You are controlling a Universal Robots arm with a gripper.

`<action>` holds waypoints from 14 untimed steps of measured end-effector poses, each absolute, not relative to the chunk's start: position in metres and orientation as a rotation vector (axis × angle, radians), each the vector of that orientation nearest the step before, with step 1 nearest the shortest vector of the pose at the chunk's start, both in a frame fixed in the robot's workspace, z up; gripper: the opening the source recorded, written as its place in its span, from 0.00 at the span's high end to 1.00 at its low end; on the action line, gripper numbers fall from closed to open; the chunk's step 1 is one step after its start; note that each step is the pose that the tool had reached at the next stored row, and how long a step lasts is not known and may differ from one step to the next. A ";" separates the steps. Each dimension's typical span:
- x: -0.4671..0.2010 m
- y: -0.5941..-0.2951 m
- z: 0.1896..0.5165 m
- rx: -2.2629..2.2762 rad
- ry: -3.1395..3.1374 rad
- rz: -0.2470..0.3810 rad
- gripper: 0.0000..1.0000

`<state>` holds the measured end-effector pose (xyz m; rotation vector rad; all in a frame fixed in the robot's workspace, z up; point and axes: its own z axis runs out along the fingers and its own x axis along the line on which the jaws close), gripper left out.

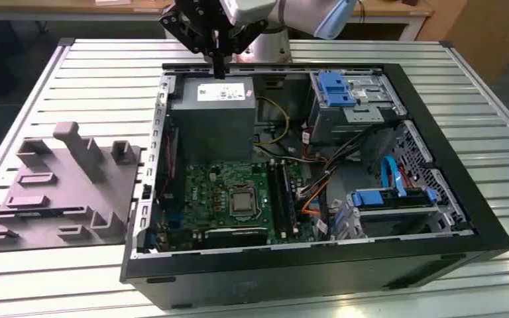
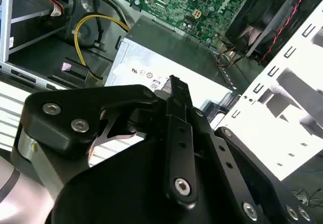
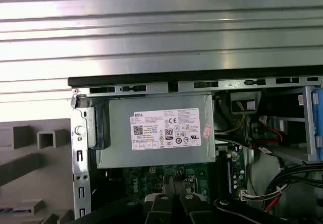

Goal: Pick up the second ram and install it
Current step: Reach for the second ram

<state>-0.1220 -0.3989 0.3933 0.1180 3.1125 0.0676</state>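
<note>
The arm [image 1: 294, 14] points its wrist straight down, jaws pressed together.

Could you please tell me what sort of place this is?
Probably a robotics lab or workshop bench: an open desktop computer case lies on a slatted metal table beside a grey plastic fixture tray, with a robot arm at its edge.

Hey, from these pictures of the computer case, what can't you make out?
Ram slots: too small and dark on the motherboard in the exterior view to show a seated strip.
Grey tray: cut off by the picture's edge in the first wrist view.
Power supply: mostly hidden behind the gripper in the second wrist view.
</note>
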 end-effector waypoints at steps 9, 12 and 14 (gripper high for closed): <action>-0.122 -0.399 0.393 0.118 3.112 0.068 0.90; -0.123 -0.399 0.393 0.118 3.113 0.068 0.90; -0.125 -0.399 0.393 0.118 3.112 0.068 0.90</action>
